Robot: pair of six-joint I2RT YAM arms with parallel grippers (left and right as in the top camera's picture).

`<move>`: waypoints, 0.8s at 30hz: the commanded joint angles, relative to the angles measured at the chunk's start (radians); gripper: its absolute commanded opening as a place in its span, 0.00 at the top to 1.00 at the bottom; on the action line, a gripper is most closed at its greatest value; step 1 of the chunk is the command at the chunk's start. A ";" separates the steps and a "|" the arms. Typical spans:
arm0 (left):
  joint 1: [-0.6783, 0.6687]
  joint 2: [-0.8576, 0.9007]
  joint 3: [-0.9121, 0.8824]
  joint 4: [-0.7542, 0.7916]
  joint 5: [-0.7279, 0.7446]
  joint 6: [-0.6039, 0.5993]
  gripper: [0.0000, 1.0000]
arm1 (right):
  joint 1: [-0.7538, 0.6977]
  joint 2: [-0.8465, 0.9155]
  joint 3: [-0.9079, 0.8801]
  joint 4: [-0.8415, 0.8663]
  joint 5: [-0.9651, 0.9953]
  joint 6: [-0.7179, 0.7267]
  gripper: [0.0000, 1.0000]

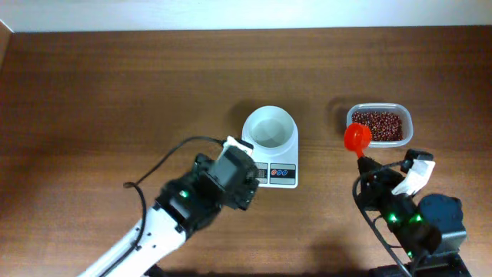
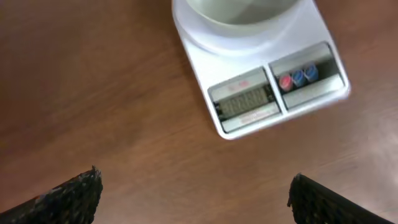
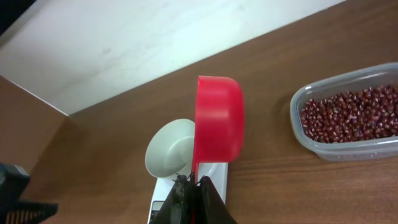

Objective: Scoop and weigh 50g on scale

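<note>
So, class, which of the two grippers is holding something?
The right gripper: it is shut on the handle of the red scoop. The left gripper stands open and empty, near the scale.

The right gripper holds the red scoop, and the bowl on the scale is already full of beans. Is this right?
Not quite. The bowl on the scale is empty, as the overhead view shows; the beans lie in the clear container. The right gripper does hold the red scoop.
</note>
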 commanded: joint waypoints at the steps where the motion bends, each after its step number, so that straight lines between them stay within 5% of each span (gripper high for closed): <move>1: 0.178 -0.009 0.021 -0.005 0.419 0.425 0.01 | -0.008 0.022 0.019 0.006 -0.011 0.007 0.96; 7: 0.256 -0.018 0.032 -0.014 0.429 0.439 0.01 | -0.008 0.023 0.019 -0.013 -0.083 0.007 0.96; 13: 0.299 -0.049 0.185 -0.209 0.434 0.585 0.01 | -0.008 0.023 0.019 -0.047 -0.086 0.007 0.96; 16: 0.375 -0.049 0.185 -0.230 0.576 0.706 0.01 | -0.008 0.023 0.019 -0.060 -0.086 0.006 0.96; 24: 0.421 -0.049 0.185 -0.230 0.555 0.706 0.01 | -0.008 0.023 0.019 -0.092 -0.217 0.007 0.96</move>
